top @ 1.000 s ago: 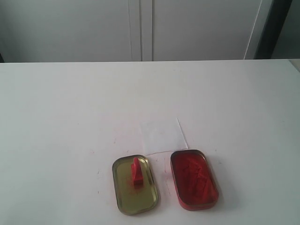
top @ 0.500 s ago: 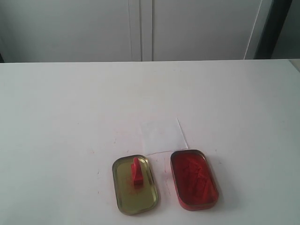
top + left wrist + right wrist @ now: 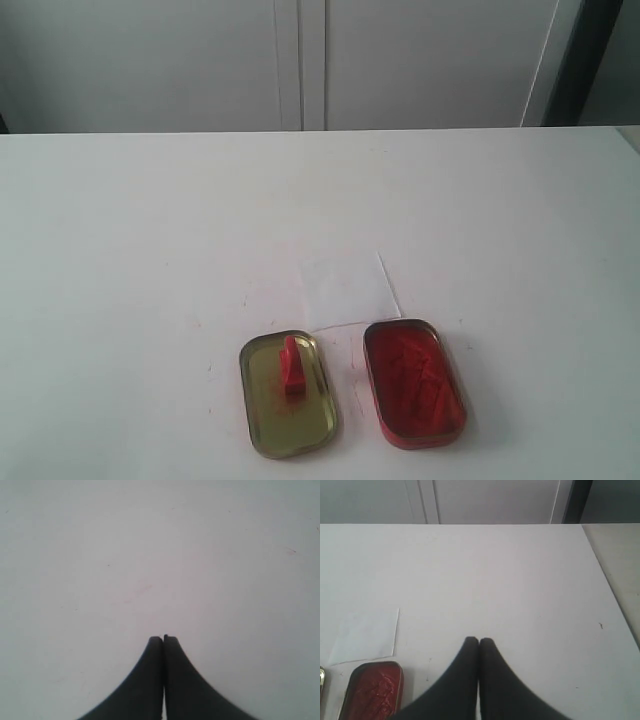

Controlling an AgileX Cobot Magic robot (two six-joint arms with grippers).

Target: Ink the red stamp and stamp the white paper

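Observation:
The red stamp (image 3: 291,365) stands inside a gold tin lid (image 3: 288,395) near the table's front edge. To its right lies the red ink tin (image 3: 412,381) (image 3: 372,691). Just behind both, the white paper (image 3: 346,288) (image 3: 365,635) lies flat on the table; I see no mark on it. Neither arm shows in the exterior view. My left gripper (image 3: 163,638) is shut over bare white table with nothing between its fingers. My right gripper (image 3: 479,640) is shut too, to the right of the ink tin and the paper and apart from both.
The white table (image 3: 150,220) carries faint red smudges around the tins. Grey cabinet doors (image 3: 300,60) stand behind it. The table's right edge (image 3: 612,595) shows in the right wrist view.

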